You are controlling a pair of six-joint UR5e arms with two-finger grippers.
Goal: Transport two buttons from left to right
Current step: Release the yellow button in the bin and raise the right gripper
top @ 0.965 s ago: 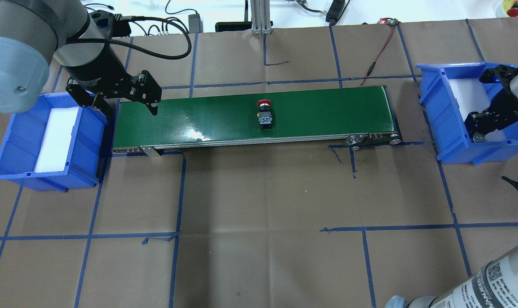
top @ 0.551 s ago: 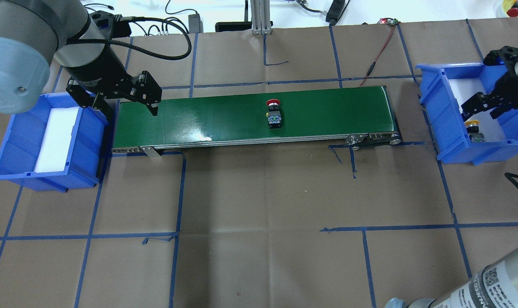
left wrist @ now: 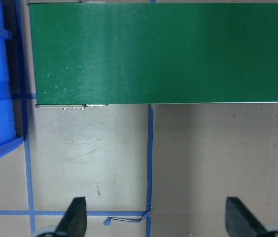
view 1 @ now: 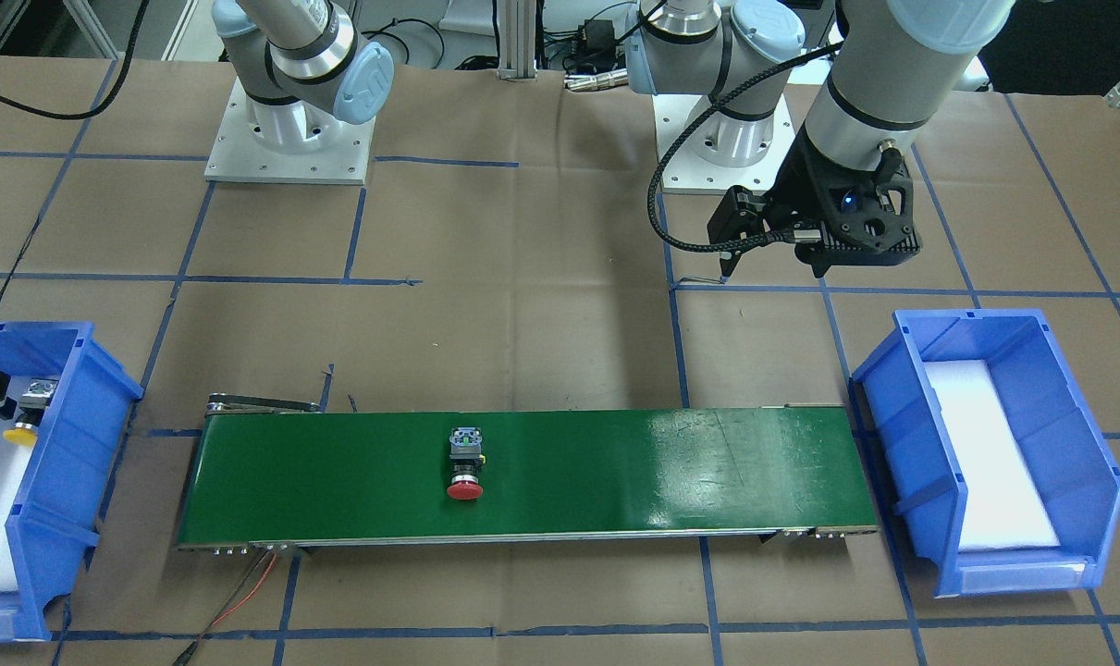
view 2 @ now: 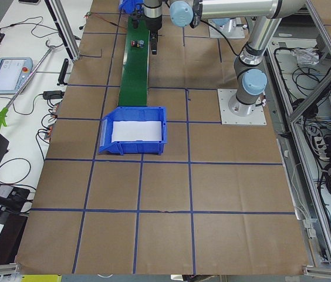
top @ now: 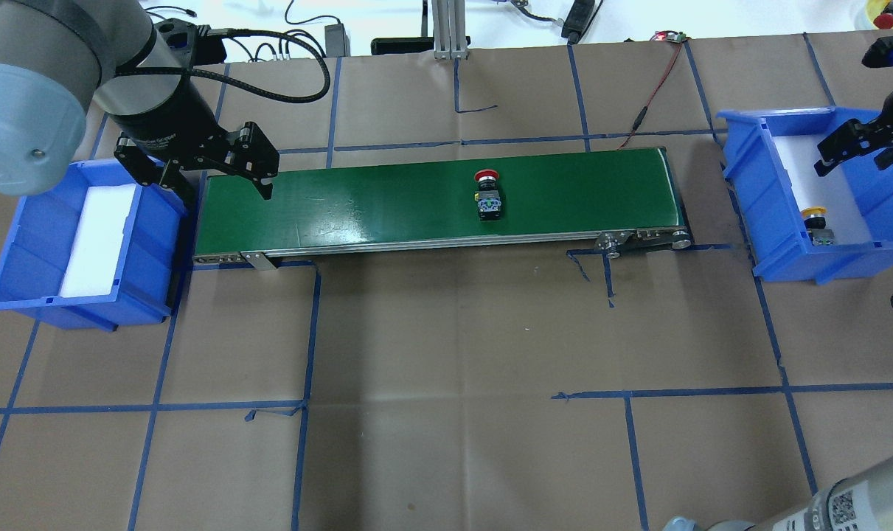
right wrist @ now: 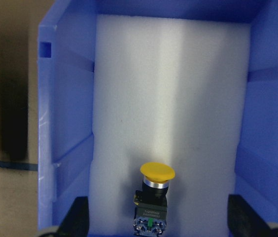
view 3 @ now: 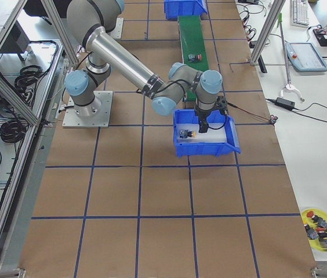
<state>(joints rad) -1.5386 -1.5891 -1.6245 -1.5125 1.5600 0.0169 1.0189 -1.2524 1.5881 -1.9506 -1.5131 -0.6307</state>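
Note:
The red button [top: 487, 200] lies on its side on the green conveyor belt [top: 358, 206], right of the middle; it also shows in the front-facing view [view 1: 464, 462]. The yellow button [right wrist: 154, 197] lies on white foam in the right blue bin [top: 741, 169], at the near end [top: 817, 225]. My right gripper [top: 857, 151] is open and empty, raised above that bin and apart from the yellow button. My left gripper [top: 219, 181] is open and empty, hanging over the bare table in front of the belt's left part beside the left blue bin [top: 40, 295].
The left bin holds only a white foam pad [top: 96, 240]. A red wire [top: 656, 88] runs off the belt's far right corner. An aluminium post [top: 450, 29] stands at the table's back edge. A yellow dish of spare buttons [view 3: 319, 223] sits beyond the right bin.
My right gripper let go of the yellow button in the right bin and rose up and back, open. The red button rode the belt to the right. The left arm stayed still.

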